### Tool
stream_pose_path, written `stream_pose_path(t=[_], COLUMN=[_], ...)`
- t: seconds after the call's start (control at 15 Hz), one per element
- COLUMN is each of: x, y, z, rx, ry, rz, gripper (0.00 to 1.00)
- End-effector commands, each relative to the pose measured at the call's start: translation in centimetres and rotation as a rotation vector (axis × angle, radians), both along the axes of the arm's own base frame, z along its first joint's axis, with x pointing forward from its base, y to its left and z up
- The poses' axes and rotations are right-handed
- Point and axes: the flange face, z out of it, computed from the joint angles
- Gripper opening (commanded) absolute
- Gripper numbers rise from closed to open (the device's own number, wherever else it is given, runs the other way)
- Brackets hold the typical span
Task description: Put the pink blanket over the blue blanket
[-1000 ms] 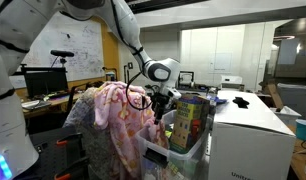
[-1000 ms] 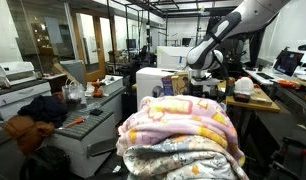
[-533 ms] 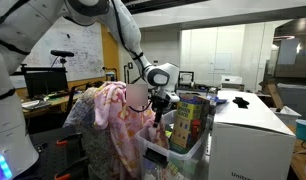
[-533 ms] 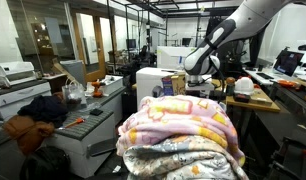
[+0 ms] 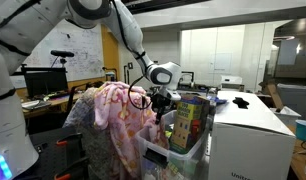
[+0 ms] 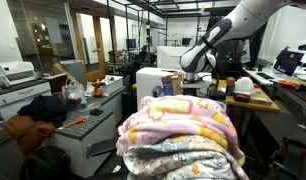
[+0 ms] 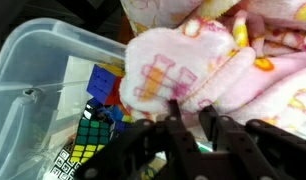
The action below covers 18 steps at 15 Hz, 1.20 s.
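The pink blanket [image 5: 113, 112] with yellow and darker pink flowers is heaped over a stand. It lies on top of the mottled grey-blue blanket [image 6: 183, 162], which shows below it and at its side [image 5: 85, 112]. My gripper [image 5: 153, 100] reaches down at the pink blanket's edge, seen small and far back in an exterior view [image 6: 194, 88]. In the wrist view the gripper [image 7: 190, 107] has its two fingers drawn narrow on a hanging fold of the pink blanket [image 7: 188, 60]. Fabric sits at the fingertips [image 7: 173, 106].
A clear plastic bin [image 7: 33, 70] with puzzle cubes [image 7: 93, 125] stands right beside the blanket. In an exterior view it is the bin [image 5: 183, 152] next to a white cardboard box [image 5: 253, 135]. A brown jacket [image 6: 33, 130] lies on a side table.
The fingers have closed from wide open to a narrow pinch at the pink blanket's edge. The arm itself has barely shifted, and the blankets lie as before.
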Motion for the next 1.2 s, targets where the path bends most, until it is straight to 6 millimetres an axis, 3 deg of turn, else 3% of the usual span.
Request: stream_pose_path(t=[0.0,0.53,1.13], x=[0.7,-0.7,-3.7], y=[0.1,-0.3,1.2], z=[1.0,4.8,14.2], rx=[-0.006,0.037,0.179], ry=[0.037,0.147,0.213], rz=[-0.017,0.077,0.376], gripper=[0.0,0.0,0.0])
